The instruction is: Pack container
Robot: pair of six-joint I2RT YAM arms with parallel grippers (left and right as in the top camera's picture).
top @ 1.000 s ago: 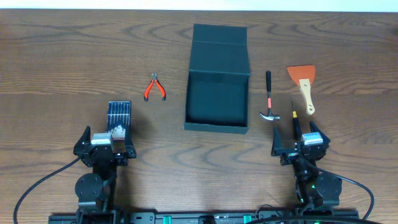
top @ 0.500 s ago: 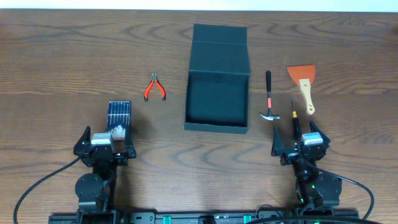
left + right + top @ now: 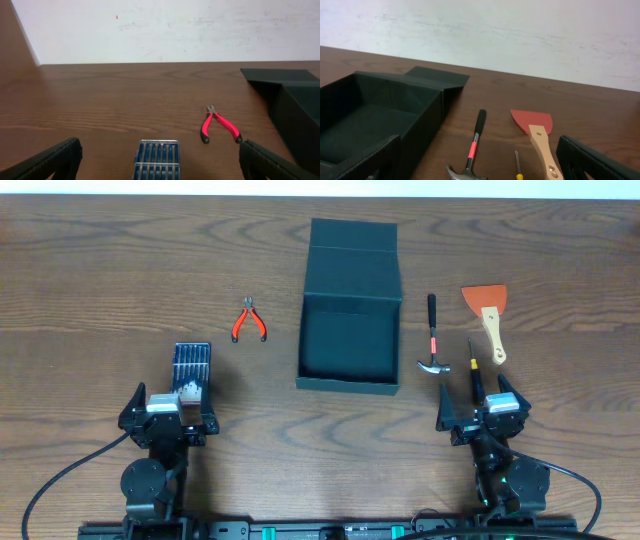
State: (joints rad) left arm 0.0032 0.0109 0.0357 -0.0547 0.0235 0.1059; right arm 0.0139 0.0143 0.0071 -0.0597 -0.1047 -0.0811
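Nothing has shifted since a second ago: tools, box and both arms sit exactly where they were. The container [image 3: 349, 340] stands at mid-table between the two arms, mouth upward and empty, its flap lid [image 3: 353, 265] thrown back flat on the far side. With the lid out, its long axis runs from the robot's edge straight away, hinge at the far end.

Left of the container lie red-handled pliers [image 3: 249, 320], and nearer the robot a blue bit case [image 3: 191, 368]. The left gripper [image 3: 168, 402] hangs just on the robot's side of that case, fingers [image 3: 47, 161] spread wide and holding nothing.

Right of the container lie a hammer [image 3: 433, 337], a screwdriver [image 3: 474, 370] and an orange scraper [image 3: 487, 312]. The right gripper [image 3: 483, 402] sits at the screwdriver's near end, fingers [image 3: 592, 160] likewise wide apart and empty.
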